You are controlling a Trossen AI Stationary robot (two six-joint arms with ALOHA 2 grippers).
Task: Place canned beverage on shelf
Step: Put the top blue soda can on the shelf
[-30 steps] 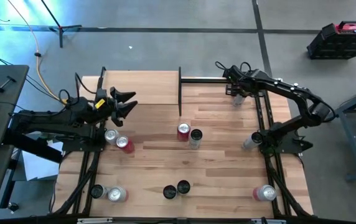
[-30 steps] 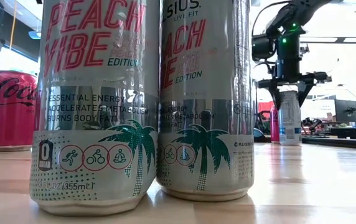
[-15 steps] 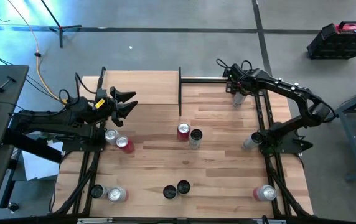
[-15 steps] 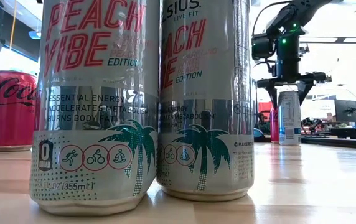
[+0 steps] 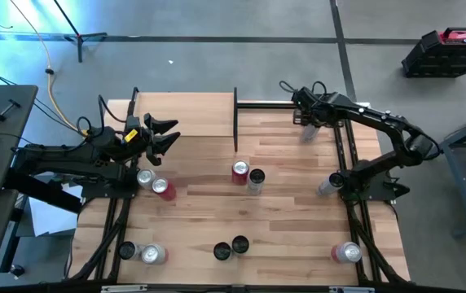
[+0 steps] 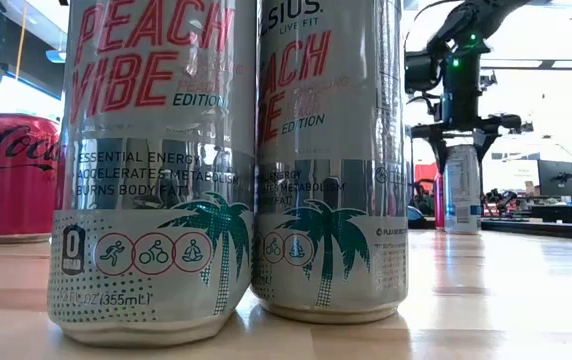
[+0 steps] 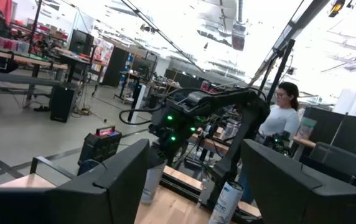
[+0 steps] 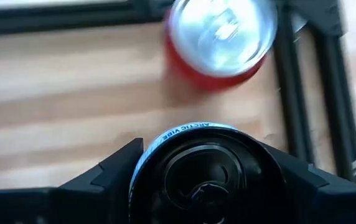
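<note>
Grey concrete floor (image 5: 217, 65) all around, a dark seam line (image 5: 176, 38) crossing it at twelve o'clock. Black plastic crate (image 5: 447, 50) sits at two o'clock. Beyond, a bright open workshop: ceiling strip lights (image 7: 228, 25), distant workbenches (image 7: 22, 59), a seated person (image 7: 281, 118).

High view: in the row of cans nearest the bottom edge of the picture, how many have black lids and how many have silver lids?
Cans with black lids: 3
Cans with silver lids: 2
Total: 5
</note>
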